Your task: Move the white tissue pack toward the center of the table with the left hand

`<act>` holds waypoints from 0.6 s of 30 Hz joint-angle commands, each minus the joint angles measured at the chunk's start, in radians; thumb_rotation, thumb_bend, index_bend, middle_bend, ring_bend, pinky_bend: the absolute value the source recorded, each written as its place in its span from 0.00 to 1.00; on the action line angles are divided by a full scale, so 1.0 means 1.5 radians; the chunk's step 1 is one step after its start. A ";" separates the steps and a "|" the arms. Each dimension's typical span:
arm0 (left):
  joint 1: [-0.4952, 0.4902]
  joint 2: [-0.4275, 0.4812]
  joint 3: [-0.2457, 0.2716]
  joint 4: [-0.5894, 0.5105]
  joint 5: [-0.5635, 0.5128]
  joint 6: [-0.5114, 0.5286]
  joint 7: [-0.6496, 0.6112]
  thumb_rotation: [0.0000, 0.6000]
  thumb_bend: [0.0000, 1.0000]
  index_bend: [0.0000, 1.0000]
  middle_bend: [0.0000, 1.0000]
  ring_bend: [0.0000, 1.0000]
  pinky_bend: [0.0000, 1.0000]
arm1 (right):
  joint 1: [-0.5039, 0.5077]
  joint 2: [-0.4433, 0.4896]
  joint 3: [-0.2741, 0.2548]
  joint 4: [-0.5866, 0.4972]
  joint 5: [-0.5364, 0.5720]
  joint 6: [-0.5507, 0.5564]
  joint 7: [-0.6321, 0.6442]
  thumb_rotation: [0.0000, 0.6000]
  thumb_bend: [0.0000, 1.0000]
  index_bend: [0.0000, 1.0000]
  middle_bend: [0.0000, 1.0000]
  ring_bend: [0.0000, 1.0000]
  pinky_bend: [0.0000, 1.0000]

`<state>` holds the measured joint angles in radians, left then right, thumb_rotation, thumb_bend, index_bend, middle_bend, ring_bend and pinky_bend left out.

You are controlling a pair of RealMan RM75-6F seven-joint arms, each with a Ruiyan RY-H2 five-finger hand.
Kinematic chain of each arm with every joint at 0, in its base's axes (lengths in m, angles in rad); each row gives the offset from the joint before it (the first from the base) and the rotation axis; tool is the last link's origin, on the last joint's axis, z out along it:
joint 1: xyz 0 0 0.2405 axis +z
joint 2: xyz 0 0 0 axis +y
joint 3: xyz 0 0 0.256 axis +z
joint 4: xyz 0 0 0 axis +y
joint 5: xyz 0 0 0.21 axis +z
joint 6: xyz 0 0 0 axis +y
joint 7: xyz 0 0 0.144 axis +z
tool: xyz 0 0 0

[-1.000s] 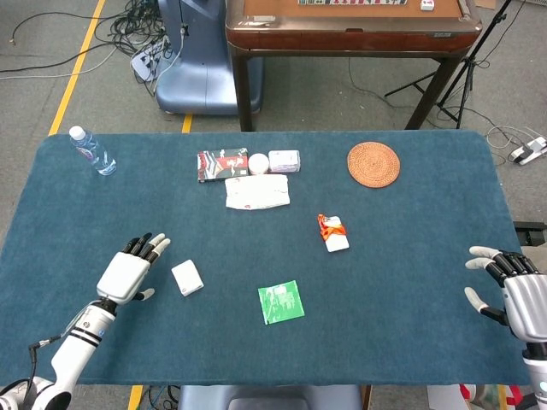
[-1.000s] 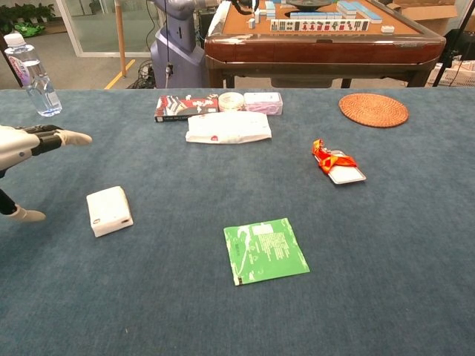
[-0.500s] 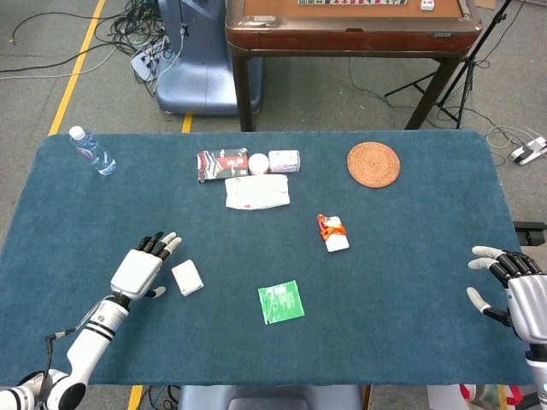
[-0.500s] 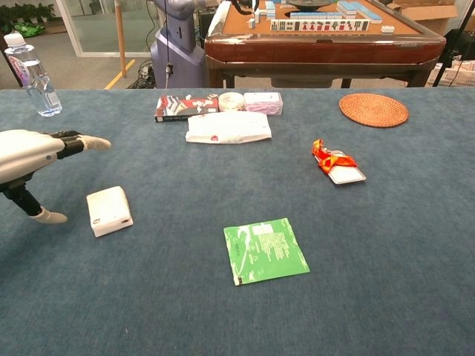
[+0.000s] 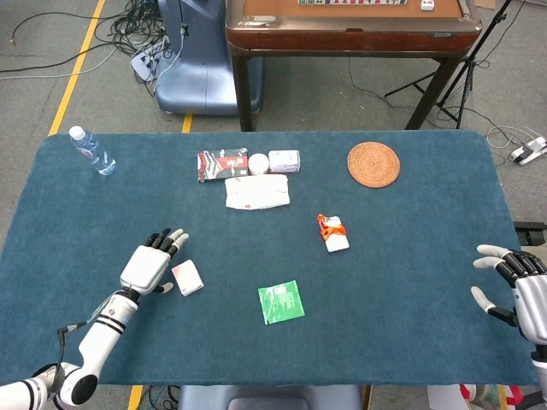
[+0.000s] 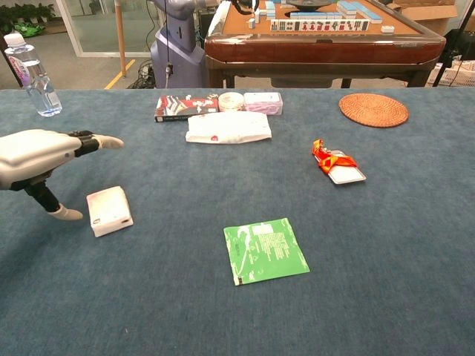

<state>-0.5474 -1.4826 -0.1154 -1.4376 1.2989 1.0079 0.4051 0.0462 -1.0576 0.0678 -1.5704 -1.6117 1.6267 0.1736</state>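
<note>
Nothing moved yet: my left hand (image 5: 151,264), fingers spread and empty, hovers just beside the tissue pack (image 5: 187,278).

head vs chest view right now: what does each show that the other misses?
Only the head view shows the right hand, open at the table's right edge, plus the left forearm. Only the chest view shows the blue mahjong tiles on the far table. Both show the left hand open beside the white tissue pack, the green packet, the woven coaster and the water bottle.
</note>
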 commanded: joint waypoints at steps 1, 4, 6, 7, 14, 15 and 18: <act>-0.005 -0.005 -0.006 -0.001 -0.012 -0.003 -0.001 1.00 0.00 0.00 0.00 0.00 0.11 | 0.000 0.001 0.000 0.000 0.000 0.000 0.002 1.00 0.22 0.43 0.30 0.27 0.30; -0.014 -0.009 -0.010 -0.003 -0.023 -0.012 0.002 1.00 0.00 0.00 0.00 0.00 0.11 | -0.001 0.002 0.001 0.000 0.001 0.001 0.004 1.00 0.22 0.43 0.30 0.27 0.30; -0.021 -0.012 -0.010 -0.003 -0.028 -0.018 0.009 1.00 0.00 0.00 0.00 0.00 0.11 | -0.001 0.003 0.001 0.000 0.001 0.002 0.007 1.00 0.22 0.43 0.30 0.27 0.30; -0.024 -0.014 -0.011 -0.004 -0.031 -0.019 0.012 1.00 0.00 0.00 0.00 0.00 0.11 | -0.001 0.003 0.002 0.000 0.001 0.002 0.008 1.00 0.22 0.43 0.30 0.27 0.30; -0.047 -0.029 -0.022 -0.005 -0.054 -0.026 0.032 1.00 0.00 0.00 0.00 0.00 0.11 | -0.003 0.007 0.003 0.001 0.000 0.006 0.019 1.00 0.22 0.43 0.30 0.27 0.30; -0.050 -0.031 -0.023 -0.004 -0.057 -0.027 0.035 1.00 0.00 0.00 0.00 0.00 0.11 | -0.003 0.008 0.003 0.001 0.000 0.007 0.020 1.00 0.22 0.43 0.30 0.27 0.30; -0.062 -0.036 -0.029 -0.002 -0.067 -0.030 0.047 1.00 0.00 0.00 0.00 0.00 0.11 | -0.004 0.009 0.003 0.001 0.000 0.008 0.024 1.00 0.22 0.43 0.30 0.27 0.30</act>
<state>-0.6345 -1.5333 -0.1555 -1.4423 1.2034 0.9648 0.4705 0.0411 -1.0440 0.0723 -1.5687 -1.6117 1.6383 0.2094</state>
